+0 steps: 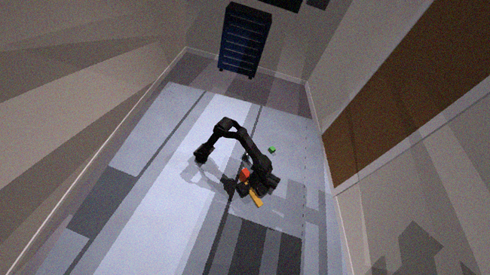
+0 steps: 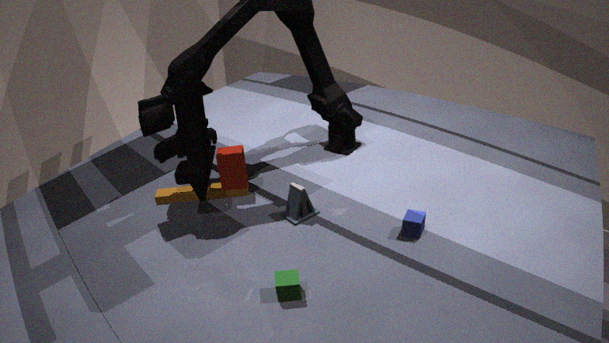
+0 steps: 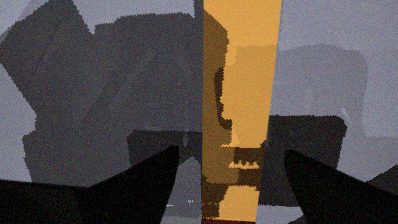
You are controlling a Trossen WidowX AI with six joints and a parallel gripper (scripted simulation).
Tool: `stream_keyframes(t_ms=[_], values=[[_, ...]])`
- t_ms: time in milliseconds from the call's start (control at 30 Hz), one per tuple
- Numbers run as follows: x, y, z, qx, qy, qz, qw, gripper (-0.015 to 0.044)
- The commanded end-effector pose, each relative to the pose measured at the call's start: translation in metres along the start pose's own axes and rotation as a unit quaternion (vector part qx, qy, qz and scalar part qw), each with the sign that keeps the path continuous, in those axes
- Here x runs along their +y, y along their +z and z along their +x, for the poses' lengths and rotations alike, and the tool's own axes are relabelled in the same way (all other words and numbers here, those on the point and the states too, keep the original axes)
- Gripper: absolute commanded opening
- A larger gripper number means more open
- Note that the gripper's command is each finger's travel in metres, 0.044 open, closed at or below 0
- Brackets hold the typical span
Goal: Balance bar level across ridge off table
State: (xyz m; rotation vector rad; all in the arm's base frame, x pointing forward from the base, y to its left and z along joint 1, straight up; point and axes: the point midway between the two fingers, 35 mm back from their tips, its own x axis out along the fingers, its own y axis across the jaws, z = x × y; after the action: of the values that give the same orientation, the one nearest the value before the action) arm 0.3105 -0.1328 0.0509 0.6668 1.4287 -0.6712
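Note:
The orange bar (image 1: 256, 198) (image 2: 170, 194) (image 3: 250, 75) lies flat on the table. A tall red block (image 1: 244, 174) (image 2: 232, 167) stands on the bar's end nearer the ridge; its dark red edge shows at the bottom of the wrist view. The grey ridge (image 2: 295, 202) stands upright on its base, apart from the bar and with nothing on it. My gripper (image 2: 202, 199) (image 3: 230, 154) is open and low over the bar, beside the red block. In the wrist view its fingers are on either side of the bar, with a gap on each side. The fingertips' exact height is hard to tell.
A green cube (image 1: 272, 149) (image 2: 287, 284) sits on the table, nearer the exterior camera than the ridge. A blue cube (image 2: 414, 224) sits to the right of the ridge in that view. Strong shadows cross the table. A blue drawer cabinet (image 1: 244, 40) stands by the far wall.

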Motion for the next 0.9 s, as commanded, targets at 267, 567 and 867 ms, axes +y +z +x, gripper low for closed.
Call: stream_keyframes(t_ms=[267,567,867], values=[[0.000,0.000,0.000,0.000,0.000,0.000,1.000,0.0131],[0.001,0.002,-0.011,0.000,0.000,0.000,1.000,0.0000],[0.002,0.004,-0.034,0.001,0.000,0.001,1.000,0.0000]])
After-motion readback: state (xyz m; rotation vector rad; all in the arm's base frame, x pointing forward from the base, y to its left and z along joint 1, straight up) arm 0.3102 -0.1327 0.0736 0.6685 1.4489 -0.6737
